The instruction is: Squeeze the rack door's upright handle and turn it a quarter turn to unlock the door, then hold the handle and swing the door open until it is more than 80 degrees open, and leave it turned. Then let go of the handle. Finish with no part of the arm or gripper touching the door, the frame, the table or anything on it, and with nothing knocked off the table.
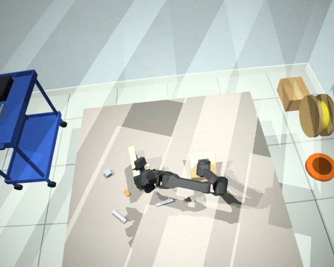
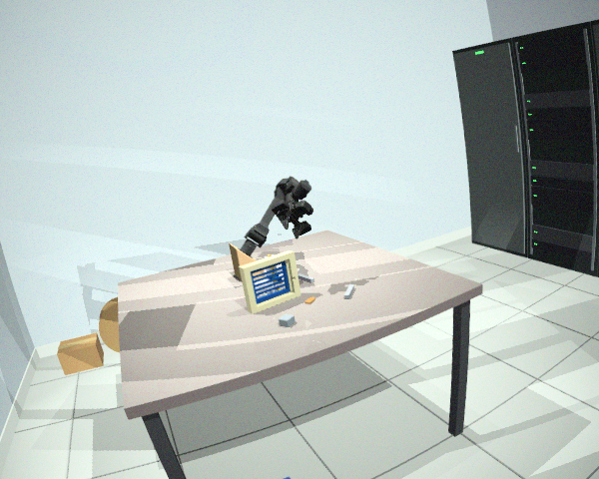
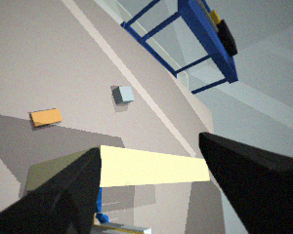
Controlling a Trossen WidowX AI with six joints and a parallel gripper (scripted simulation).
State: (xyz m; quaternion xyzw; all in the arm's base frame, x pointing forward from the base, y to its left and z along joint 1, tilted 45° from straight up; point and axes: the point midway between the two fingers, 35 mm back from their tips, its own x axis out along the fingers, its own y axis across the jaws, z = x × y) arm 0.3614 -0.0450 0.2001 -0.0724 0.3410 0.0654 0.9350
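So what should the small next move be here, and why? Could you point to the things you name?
Probably ease the black pincer (image 1: pixel 140 176) (image 2: pixel 292 230) (image 3: pixel 149 146) down towards the pale-yellow frame (image 1: pixel 131 155) (image 2: pixel 247 288) (image 3: pixel 151 168): its fingers stand apart with nothing gripped, and from outside they appear above the frame's top edge.
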